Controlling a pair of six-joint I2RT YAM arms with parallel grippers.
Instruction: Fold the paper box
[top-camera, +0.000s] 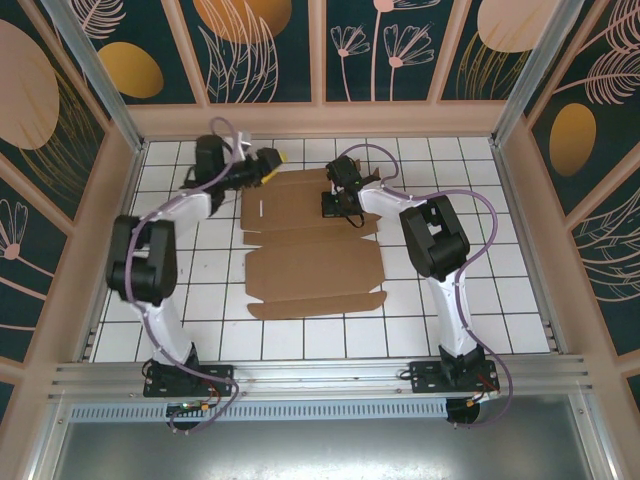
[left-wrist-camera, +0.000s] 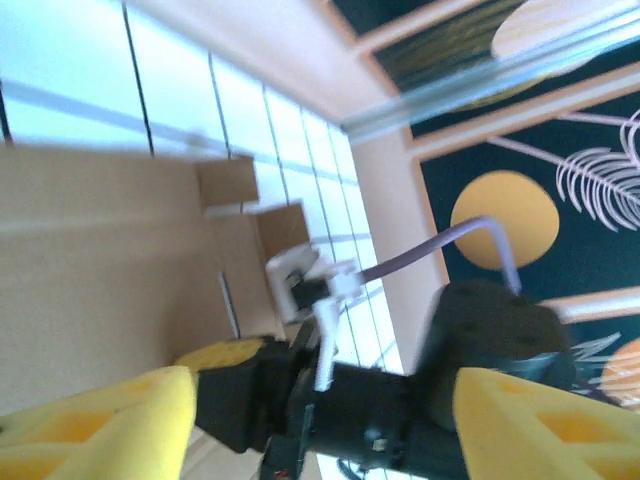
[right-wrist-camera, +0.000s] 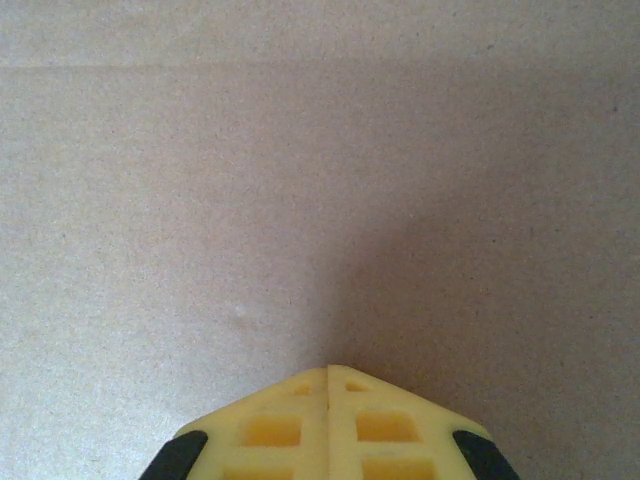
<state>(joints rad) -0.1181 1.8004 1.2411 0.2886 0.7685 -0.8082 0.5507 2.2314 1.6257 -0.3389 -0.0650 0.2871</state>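
Pressure from the closed right gripper (right-wrist-camera: 328, 372) should pin the paper box (top-camera: 310, 265) beneath its tips while the left gripper (top-camera: 268, 160), jaws apart and empty, swings, tilted, well above the table.

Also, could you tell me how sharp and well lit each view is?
Top external: sharp, evenly lit, box clear. Left wrist: soft, tilted, tiles washed out, fingers blurred. Right wrist: box grain crisp, a soft shadow ahead of the shut right gripper.
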